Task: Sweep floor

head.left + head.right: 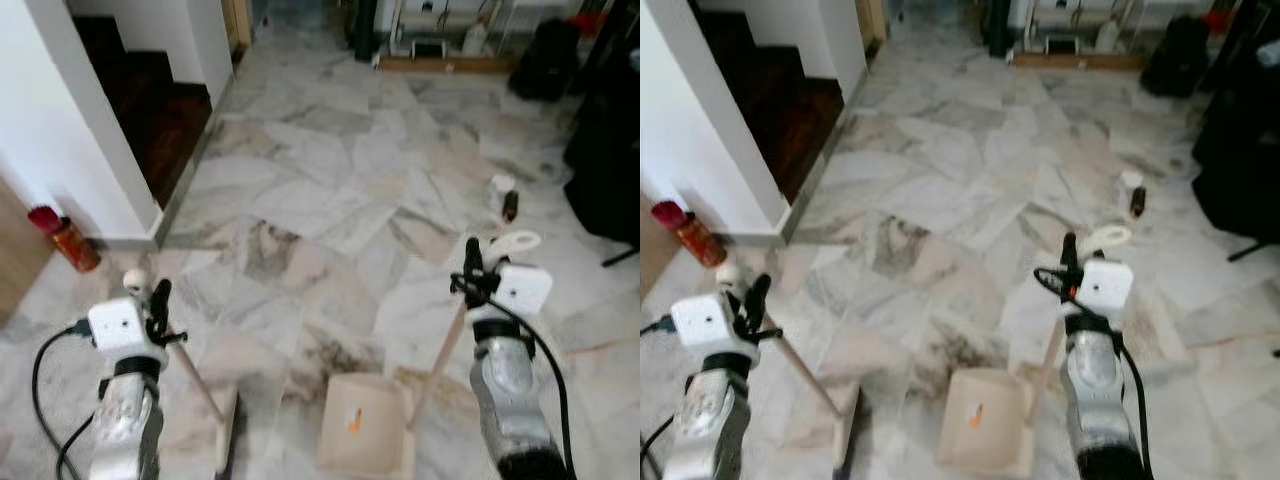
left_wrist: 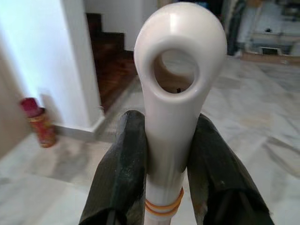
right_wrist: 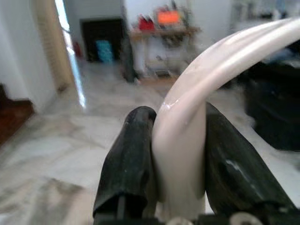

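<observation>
Both jaws are closed tight: we find the left gripper (image 2: 166, 154) clamping the broom handle (image 2: 172, 93), the right gripper (image 3: 180, 154) the dustpan handle (image 3: 187, 140), dustpan (image 1: 362, 422) resting near-centre on the marble floor (image 1: 330, 180), apparently ready for sweeping.

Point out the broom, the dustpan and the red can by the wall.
broom (image 1: 226, 432): left eye view, on its head at the floor.
dustpan (image 1: 360, 432): left eye view, middle of the pan.
red can (image 1: 68, 240): left eye view, on its body.

Silver arms, white camera boxes at wrists, looping black cables; left gripper (image 1: 158, 300), right gripper (image 1: 472, 262) black-fingered.
</observation>
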Tool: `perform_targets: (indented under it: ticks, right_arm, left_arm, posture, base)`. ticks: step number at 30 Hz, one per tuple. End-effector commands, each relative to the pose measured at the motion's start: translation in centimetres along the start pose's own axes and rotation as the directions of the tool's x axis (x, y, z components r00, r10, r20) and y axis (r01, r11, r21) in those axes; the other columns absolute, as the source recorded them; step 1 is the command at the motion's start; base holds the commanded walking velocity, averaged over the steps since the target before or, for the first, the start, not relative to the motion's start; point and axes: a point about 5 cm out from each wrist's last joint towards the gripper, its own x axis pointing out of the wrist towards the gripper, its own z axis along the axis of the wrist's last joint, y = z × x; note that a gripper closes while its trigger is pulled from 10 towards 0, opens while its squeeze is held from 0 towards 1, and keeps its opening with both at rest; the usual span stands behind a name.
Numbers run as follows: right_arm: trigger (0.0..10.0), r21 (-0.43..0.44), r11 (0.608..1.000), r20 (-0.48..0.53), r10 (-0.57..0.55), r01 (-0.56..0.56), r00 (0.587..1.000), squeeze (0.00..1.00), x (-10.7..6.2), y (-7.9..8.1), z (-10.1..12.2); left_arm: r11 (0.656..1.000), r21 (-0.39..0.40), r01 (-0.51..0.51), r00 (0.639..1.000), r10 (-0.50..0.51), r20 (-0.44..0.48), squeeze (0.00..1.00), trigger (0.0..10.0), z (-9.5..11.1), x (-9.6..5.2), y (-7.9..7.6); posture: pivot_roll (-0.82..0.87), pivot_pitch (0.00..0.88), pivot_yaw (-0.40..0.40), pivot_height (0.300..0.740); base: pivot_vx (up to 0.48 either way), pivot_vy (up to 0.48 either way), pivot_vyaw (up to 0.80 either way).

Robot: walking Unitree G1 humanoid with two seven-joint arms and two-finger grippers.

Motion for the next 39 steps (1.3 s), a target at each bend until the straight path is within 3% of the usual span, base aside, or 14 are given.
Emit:
perform_targets:
  ticks: [1,8,14,39]
  right_arm:
    - [10.0,-0.010,0.999,0.028,0.035,-0.035,0.999,0.00,0.0,0.8,0.3]
    - [10.0,-0.023,0.999,-0.047,0.042,-0.044,0.998,0.00,-2.4,0.2,-1.7]
    - [10.0,-0.040,0.999,-0.111,0.022,-0.027,0.994,0.00,-3.3,-0.5,-3.2]
    - [10.0,-0.017,0.999,-0.063,0.030,-0.031,0.998,0.00,-2.2,-0.1,-2.2]
  left_arm:
    - [1.000,0.013,0.004,1.000,-0.004,-0.005,0.00,10.0,-0.2,-0.4,0.4]
    - [1.000,0.013,0.008,0.999,-0.008,-0.041,0.00,10.0,-0.9,-2.3,0.7]
    - [1.000,0.022,0.008,0.997,-0.006,-0.072,0.00,10.0,-1.8,-2.7,0.9]
    - [1.000,0.018,0.014,0.999,-0.013,-0.051,0.00,10.0,-1.4,-2.0,0.8]
  posture:
    - [-0.05,0.118,0.014,0.740]
    - [-0.04,0.093,0.013,0.740]
    - [-0.04,0.090,0.016,0.740]
    - [-0.05,0.054,0.021,0.740]
  base:
    - [0.424,0.000,0.00]
    - [0.420,0.000,0.00]
    - [0.414,0.000,0.00]
    - [0.416,0.000,0.00]
